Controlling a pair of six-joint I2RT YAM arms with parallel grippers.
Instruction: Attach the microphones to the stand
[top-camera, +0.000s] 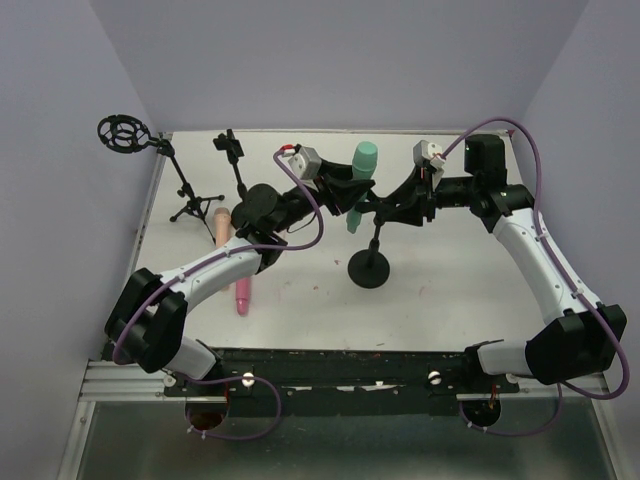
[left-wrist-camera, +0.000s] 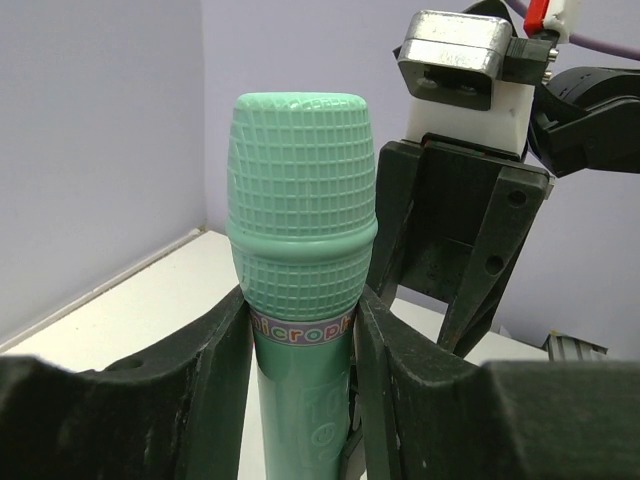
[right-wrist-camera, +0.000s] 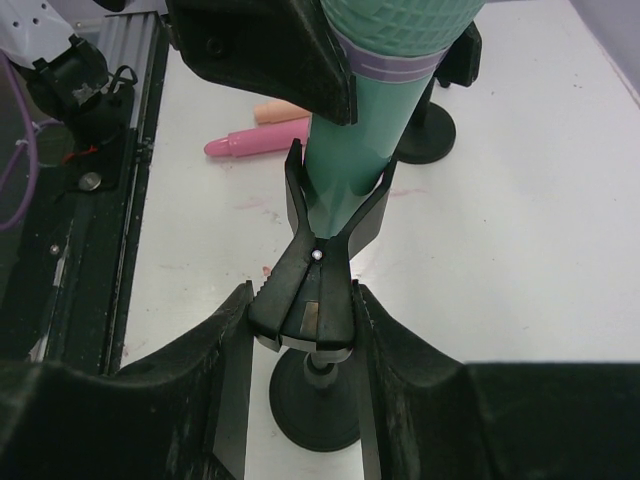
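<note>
Evidently the left gripper (left-wrist-camera: 300, 345) was clamped on the mint green microphone (left-wrist-camera: 300, 190) just under its head, to seat the shaft in the forked clip (right-wrist-camera: 320, 235). The right gripper (right-wrist-camera: 302, 330) pinched that clip between its fingers, steadying the round-based stand (right-wrist-camera: 314, 410). Beyond those fingers lay a pink microphone (top-camera: 242, 293) and a peach microphone (top-camera: 221, 228). That made three microphones and three stands, counting a tripod stand (top-camera: 190, 195) and a thin stand (top-camera: 235, 165).

Lab: white table (top-camera: 450, 300), bare lilac walls (top-camera: 350, 60)

The left arm (top-camera: 200, 270) reaches toward one o'clock, the right arm (top-camera: 540, 250) toward eleven; left gripper (top-camera: 347, 192) clamps the mint microphone (top-camera: 364, 158), right gripper (top-camera: 392, 210) pinches the stand clip (right-wrist-camera: 312, 295).
</note>
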